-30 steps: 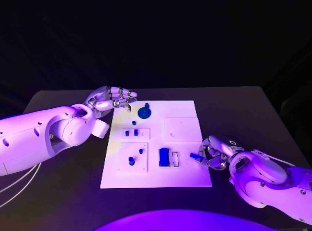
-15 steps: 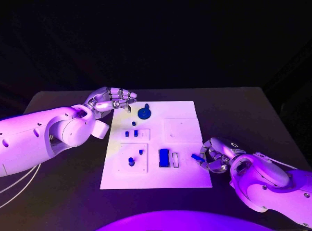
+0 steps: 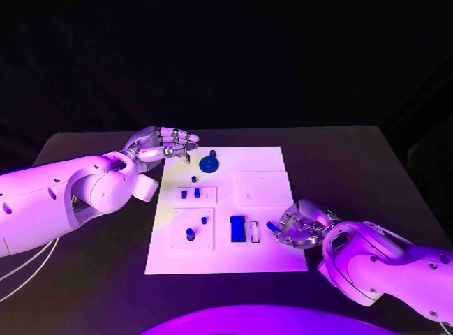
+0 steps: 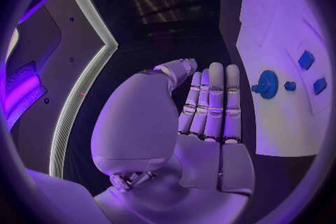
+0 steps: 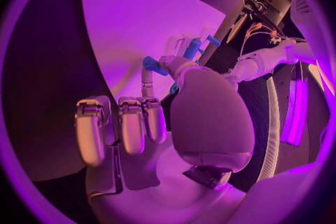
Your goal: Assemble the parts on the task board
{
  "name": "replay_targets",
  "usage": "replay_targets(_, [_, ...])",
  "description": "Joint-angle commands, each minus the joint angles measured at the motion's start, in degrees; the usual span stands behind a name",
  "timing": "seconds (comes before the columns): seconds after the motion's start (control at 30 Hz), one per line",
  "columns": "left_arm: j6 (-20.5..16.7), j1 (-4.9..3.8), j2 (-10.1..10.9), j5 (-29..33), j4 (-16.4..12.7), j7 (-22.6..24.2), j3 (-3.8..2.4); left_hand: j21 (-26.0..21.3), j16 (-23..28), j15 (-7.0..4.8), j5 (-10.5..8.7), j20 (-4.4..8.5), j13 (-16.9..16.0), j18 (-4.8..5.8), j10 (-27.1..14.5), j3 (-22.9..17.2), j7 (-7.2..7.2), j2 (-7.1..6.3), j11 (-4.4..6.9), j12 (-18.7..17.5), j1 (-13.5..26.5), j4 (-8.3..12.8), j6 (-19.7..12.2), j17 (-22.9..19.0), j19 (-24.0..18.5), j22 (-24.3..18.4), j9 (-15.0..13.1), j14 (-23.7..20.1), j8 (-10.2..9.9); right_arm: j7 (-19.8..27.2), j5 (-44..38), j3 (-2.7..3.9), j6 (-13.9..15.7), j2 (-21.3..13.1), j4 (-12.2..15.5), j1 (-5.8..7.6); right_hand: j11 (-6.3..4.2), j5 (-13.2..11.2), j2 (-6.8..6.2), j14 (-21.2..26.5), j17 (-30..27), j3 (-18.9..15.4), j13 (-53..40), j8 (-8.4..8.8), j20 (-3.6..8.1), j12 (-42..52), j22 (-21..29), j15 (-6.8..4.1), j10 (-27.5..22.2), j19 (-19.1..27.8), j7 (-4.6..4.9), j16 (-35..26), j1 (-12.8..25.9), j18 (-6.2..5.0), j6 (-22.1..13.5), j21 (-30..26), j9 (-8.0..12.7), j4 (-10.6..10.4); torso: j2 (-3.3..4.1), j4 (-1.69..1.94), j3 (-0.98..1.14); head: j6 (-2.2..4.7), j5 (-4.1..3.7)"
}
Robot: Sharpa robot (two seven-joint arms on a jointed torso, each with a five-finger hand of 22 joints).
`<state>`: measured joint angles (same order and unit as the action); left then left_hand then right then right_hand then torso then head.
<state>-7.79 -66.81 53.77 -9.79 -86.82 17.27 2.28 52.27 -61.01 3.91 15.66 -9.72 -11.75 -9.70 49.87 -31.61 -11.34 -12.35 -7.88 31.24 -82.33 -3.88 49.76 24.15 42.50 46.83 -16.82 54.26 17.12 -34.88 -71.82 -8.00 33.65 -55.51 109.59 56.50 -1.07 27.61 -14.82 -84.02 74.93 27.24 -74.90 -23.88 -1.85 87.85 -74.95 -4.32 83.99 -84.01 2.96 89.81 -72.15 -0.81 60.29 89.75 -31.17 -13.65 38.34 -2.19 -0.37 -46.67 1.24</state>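
Note:
The white task board lies in the middle of the black table. My right hand hovers at its near right edge and pinches a small blue part between thumb and finger; the right wrist view shows that blue part at the fingertips over the board. Just left of it stand a blue block and a white slot piece. My left hand hangs at the board's far left corner, holding nothing. Its fingers lie straight, beside a round blue knob part.
On the board sit the round blue knob part, a small blue peg, two small blue pieces in a raised plate, and two blue pegs in a near-left plate. Bare black table surrounds the board.
My right hand has moved a little left over the board's edge, carrying the small blue part closer to the white slot piece. The left hand has stayed put.

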Motion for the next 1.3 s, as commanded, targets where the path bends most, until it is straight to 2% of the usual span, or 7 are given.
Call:
replay_targets(0.03, [0.68,-0.02,-0.08,0.27,-0.21,0.44,-0.04,-0.34,0.35,0.05,0.23,-0.25,0.09,-0.72,-0.45,-0.08,0.12,0.27,0.0,0.19,-0.1,0.16,-0.15,-0.09,0.04,0.05,0.05,-0.16,0.3,1.56,7.48,-0.02,2.45,0.92,-0.41,-0.16,-0.27,0.16,0.01,-5.98,15.07,3.01,-14.32,-0.32,0.53,0.29,-15.05,-0.51,5.32,-5.99,-0.09,0.19,1.17,0.81,-0.15,0.25,-0.07,2.95,-0.01,-0.01,0.03,-0.08,0.12])
replay_targets(0.4, [0.84,-0.02,-0.05,0.27,-0.24,0.39,-0.04,-0.34,0.35,0.05,0.23,-0.25,0.09,-0.72,-0.45,-0.08,0.12,0.27,0.0,0.19,-0.1,0.16,-0.15,-0.09,0.04,0.05,0.05,-0.16,0.3,2.8,12.66,-0.02,3.5,4.33,-1.94,-0.66,-0.16,-0.71,0.05,-5.98,15.07,1.36,-14.36,-0.21,0.46,0.35,-15.05,-0.42,5.34,-5.99,0.03,0.19,4.98,0.81,-0.21,0.25,0.06,1.34,0.05,-0.02,0.08,-0.01,0.28])
replay_targets(0.53, [0.92,-0.02,-0.04,0.27,-0.26,0.35,-0.04,-0.34,0.35,0.05,0.23,-0.25,0.09,-0.72,-0.45,-0.08,0.12,0.27,0.0,0.19,-0.1,0.16,-0.15,-0.09,0.04,0.05,0.05,-0.16,0.3,3.07,13.04,-0.02,3.62,4.85,-2.12,-0.73,-0.12,0.32,0.13,-5.98,15.07,0.3,-14.43,-0.21,0.43,0.5,-15.05,-0.38,5.4,-5.99,0.07,0.19,6.59,0.81,-0.09,0.25,0.1,0.45,0.03,-0.01,0.07,0.0,0.29])
replay_targets(1.3, [1.06,-0.02,0.14,0.27,-0.19,0.09,-0.04,-0.25,0.37,0.05,0.24,-0.23,0.18,-0.71,-0.41,-0.13,0.1,0.31,-0.01,0.3,-0.11,0.25,-0.1,-0.11,0.04,0.17,0.08,-0.2,0.41,3.44,12.38,-0.02,1.98,5.78,-2.27,-0.78,-0.08,-0.56,0.3,-5.98,15.07,-1.1,-14.48,-0.16,0.4,0.61,-15.05,-0.35,5.45,-5.99,0.08,0.19,8.17,0.81,-0.02,0.25,0.2,-0.55,0.0,-0.03,0.03,-0.22,0.6])
